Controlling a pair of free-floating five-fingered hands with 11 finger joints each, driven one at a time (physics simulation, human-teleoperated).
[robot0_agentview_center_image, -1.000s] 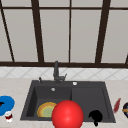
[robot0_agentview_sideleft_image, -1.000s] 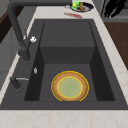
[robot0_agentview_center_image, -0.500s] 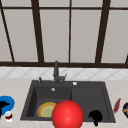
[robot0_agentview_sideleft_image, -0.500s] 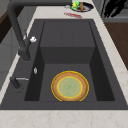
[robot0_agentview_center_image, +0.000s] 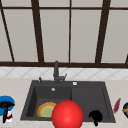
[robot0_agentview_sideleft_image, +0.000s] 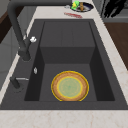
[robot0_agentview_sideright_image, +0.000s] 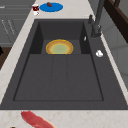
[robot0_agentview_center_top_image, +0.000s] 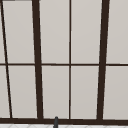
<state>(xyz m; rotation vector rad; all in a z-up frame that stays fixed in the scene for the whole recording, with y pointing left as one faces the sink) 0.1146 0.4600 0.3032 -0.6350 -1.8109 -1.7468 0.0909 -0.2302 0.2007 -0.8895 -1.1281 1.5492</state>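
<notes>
Left hand (robot0_agentview_center_image: 5, 106) up over the blue plate (robot0_agentview_center_image: 7, 98) at the left. Right hand (robot0_agentview_center_image: 95, 116) at the near right edge of the sink (robot0_agentview_center_image: 87, 84). Open or closed: cannot tell. Yellow plate (robot0_agentview_sideleft_image: 70, 86) flat in the left basin, untouched. Big red ball (robot0_agentview_center_image: 67, 115) near, between both hands, not held.

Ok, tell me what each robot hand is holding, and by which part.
Nothing shows in the right robot hand, in the air before the sink. The left robot hand overlaps the blue plate beside a small cup; any hold cannot be told.
</notes>
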